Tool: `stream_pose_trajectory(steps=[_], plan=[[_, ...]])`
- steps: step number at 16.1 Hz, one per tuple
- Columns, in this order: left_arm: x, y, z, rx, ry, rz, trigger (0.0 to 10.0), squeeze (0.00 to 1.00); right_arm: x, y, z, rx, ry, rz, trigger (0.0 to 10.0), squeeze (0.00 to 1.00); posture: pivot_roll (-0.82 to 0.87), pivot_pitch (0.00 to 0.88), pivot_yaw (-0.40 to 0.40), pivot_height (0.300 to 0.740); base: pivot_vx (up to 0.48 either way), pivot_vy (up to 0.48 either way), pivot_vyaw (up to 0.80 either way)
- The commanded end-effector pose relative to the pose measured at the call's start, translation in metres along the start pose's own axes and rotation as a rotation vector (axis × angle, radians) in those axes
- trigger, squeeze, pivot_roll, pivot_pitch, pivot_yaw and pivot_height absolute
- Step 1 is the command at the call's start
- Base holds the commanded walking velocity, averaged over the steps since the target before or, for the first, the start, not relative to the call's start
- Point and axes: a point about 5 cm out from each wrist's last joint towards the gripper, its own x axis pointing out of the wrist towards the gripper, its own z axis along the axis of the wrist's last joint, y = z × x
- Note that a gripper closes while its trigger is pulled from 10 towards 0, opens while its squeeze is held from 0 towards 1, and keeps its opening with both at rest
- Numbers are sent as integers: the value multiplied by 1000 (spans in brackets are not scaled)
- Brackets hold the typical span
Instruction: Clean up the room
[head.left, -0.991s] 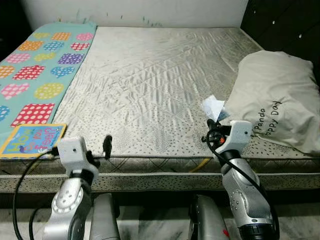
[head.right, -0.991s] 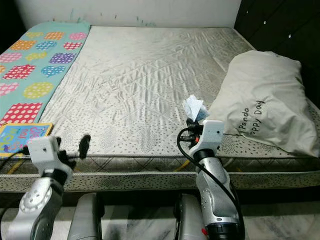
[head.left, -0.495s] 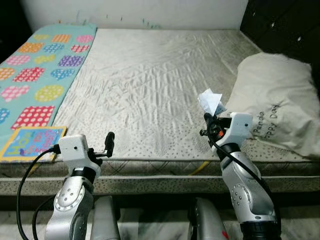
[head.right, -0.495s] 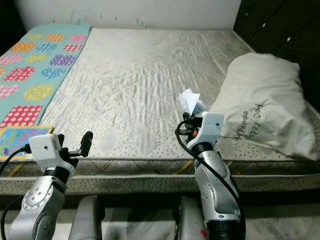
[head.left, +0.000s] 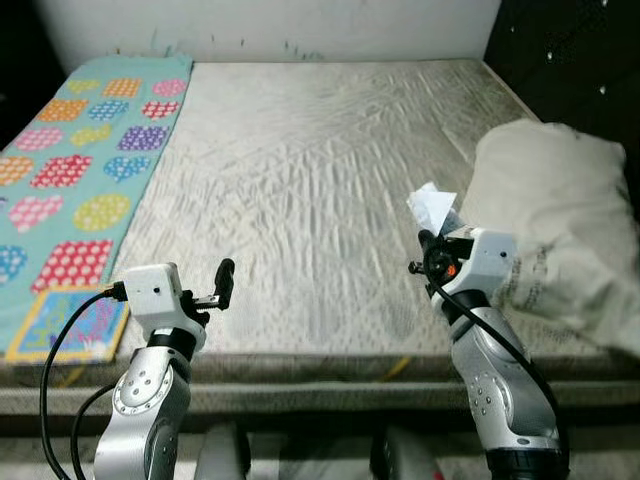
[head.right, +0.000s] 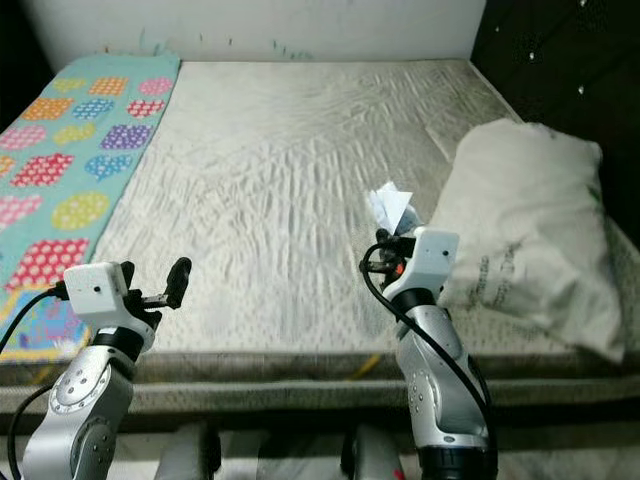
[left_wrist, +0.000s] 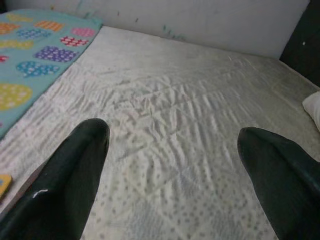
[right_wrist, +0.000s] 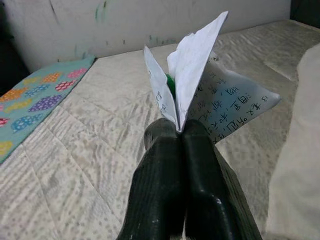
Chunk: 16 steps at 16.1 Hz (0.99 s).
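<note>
My right gripper (head.left: 430, 240) is shut on a folded sheet of white paper (head.left: 431, 207) with handwriting on it, held up above the near right part of the mattress (head.left: 300, 170). In the right wrist view the paper (right_wrist: 200, 85) sticks out from between the two closed black fingers (right_wrist: 172, 165). My left gripper (head.left: 226, 272) stands open over the near left part of the bed, holding nothing. Its two fingers (left_wrist: 75, 170) are spread wide in the left wrist view, with bare mattress (left_wrist: 175, 130) between them.
A cream pillow (head.left: 560, 230) with printed lettering lies on the right side of the bed. A teal blanket (head.left: 70, 160) with coloured patches covers the left side, and a colourful book (head.left: 60, 325) lies at its near corner. A dark headboard (head.left: 580, 60) stands at the right.
The camera has shifted forward and higher, so the bed edge sits lower in the picture. The right gripper still holds the paper and the left stays open.
</note>
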Motion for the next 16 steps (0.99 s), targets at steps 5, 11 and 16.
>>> stream_pose_trajectory(steps=[5, 11, 16], plan=[[-5, 3, -2, 16, 9, 17, 10000, 0, -1, 1, 2, -3, -2, 4, 10000, 0, -17, 0, -7, 736, 0, 0, 0], [-1, 0, -1, 8, 2, -2, 10000, 0, -1, 1, 0, -9, 6, 4, 10000, 0, -23, 0, -8, 740, 0, 0, 0], [4, -6, -5, -24, 25, -35, 10000, 0, -4, -5, 2, -21, -4, -30, 10000, 0, -51, 0, 13, 740, 0, 0, 0]])
